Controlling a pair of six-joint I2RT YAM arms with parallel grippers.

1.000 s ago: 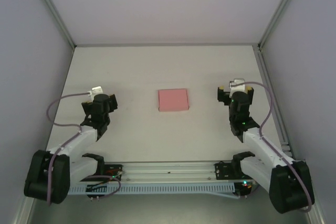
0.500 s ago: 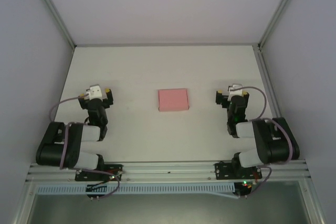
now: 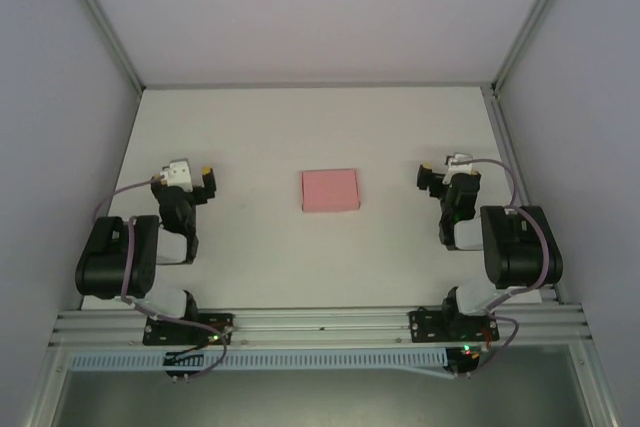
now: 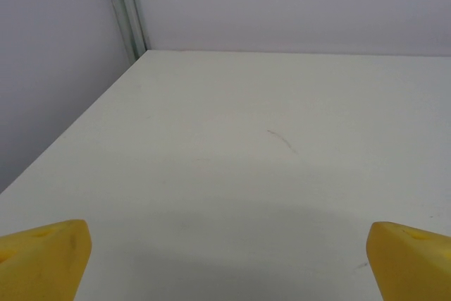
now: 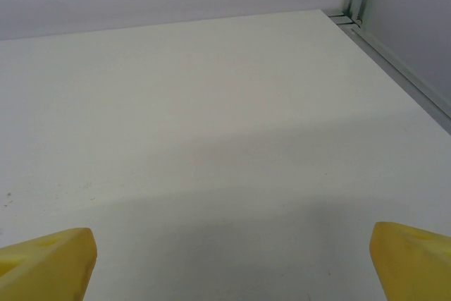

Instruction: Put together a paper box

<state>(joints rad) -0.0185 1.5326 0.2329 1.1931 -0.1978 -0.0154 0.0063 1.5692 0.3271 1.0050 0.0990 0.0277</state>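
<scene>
My left claw (image 3: pixel 181 176) & right claw (image 3: pixel 449 173) are both spread wide, empty; flat pale pink card box (image 3: pixel 330 190) sits btwn them, untouched.

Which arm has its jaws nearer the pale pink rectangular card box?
Right. The right arm has its open jaws a short gap off the right edge of the pale pink rectangular card box; the left arm has its open jaws farther off the left edge.
</scene>
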